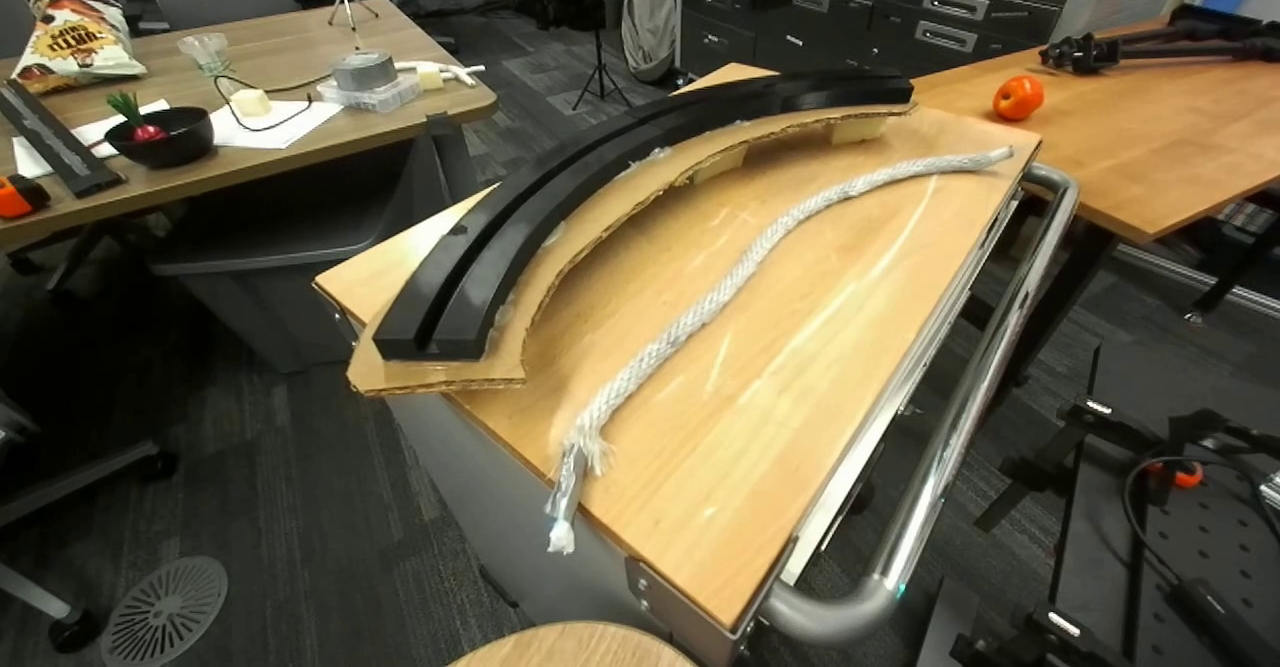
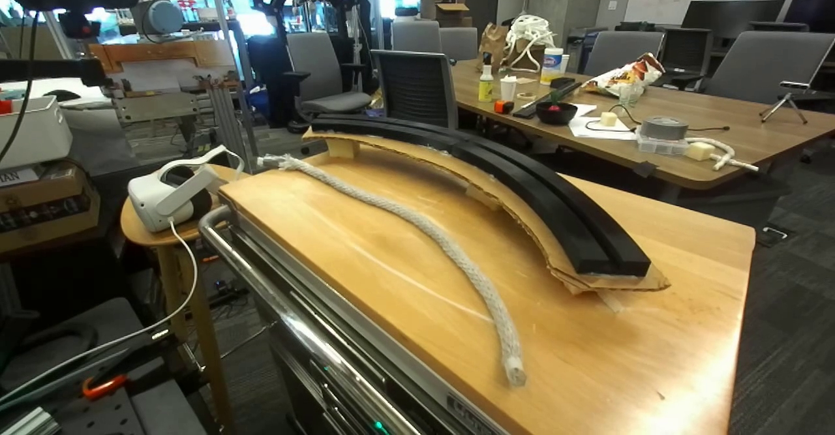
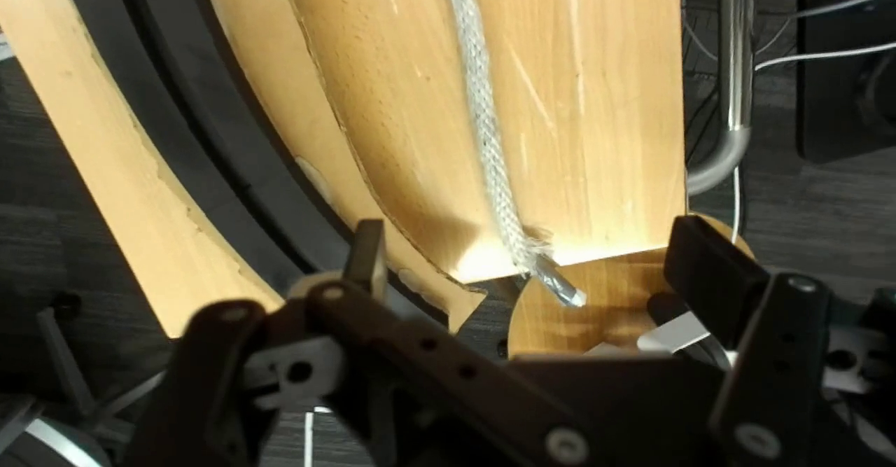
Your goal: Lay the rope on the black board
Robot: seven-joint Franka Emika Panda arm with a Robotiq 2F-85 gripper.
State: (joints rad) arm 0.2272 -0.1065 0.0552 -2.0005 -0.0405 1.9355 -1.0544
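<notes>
1. See the braided rope (image 1: 715, 302) lying in a loose S-bend lengthwise along the worktop (image 1: 830, 357), between the steel handle (image 1: 960, 427) on one long edge and the curved black board (image 1: 480, 292).
2. In the wrist view, find the rope's silver-taped end (image 3: 556, 285) poking out past the short edge beside the round stool (image 1: 575, 644), with frayed strands just behind the tape.
3. In both exterior views, trace the rope's blunt end to a place near the handle-side edge, toward the opposite short edge.
4. Note the black board arcing along the other long side, grooved lengthwise and set on corrugated cardboard (image 3: 269, 54), apart from the rope.
5. See the cardboard raised on pale blocks (image 2: 342, 148), with one end jutting beyond the stool-side edge.
6. Find the claw (image 3: 530, 250) spread wide in the wrist view, with the rope's taped end showing between the fingers (image 3: 707, 260), apart from both.
7. Spot a white headset (image 2: 153, 203) on the stool, just off the worktop's handle-side corner.
8. Beyond the board-side edge, spot a table (image 2: 717, 99) carrying a chip bag (image 2: 626, 77) and a black bowl (image 2: 554, 115).
</notes>
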